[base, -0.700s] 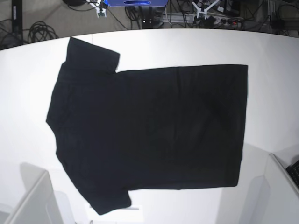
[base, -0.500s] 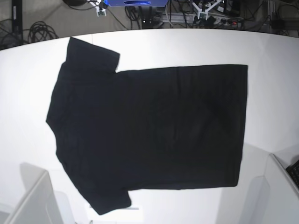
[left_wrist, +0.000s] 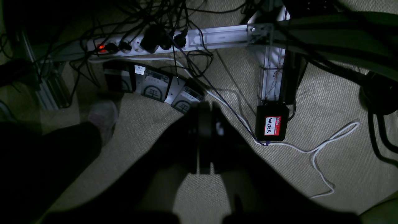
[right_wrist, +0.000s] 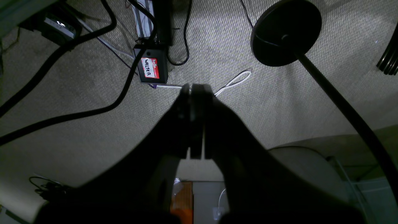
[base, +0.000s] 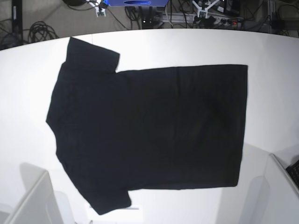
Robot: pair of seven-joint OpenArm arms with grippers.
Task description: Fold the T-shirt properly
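Observation:
The black T-shirt [base: 149, 128] lies spread flat on the white table [base: 187, 46] in the base view, plain side up, sleeves toward the left and hem toward the right. No gripper shows in the base view. In the left wrist view my left gripper [left_wrist: 205, 105] is shut with nothing in it, pointing down at the carpeted floor. My right gripper [right_wrist: 194, 88] in the right wrist view is likewise shut and empty above the floor. Neither wrist view shows the T-shirt.
White arm bases stand at the table's near left [base: 32, 200] and near right [base: 280, 186]. On the floor lie a power strip [left_wrist: 140, 45], a black box with a red label [left_wrist: 272, 124], cables and a round black stand base [right_wrist: 286, 32].

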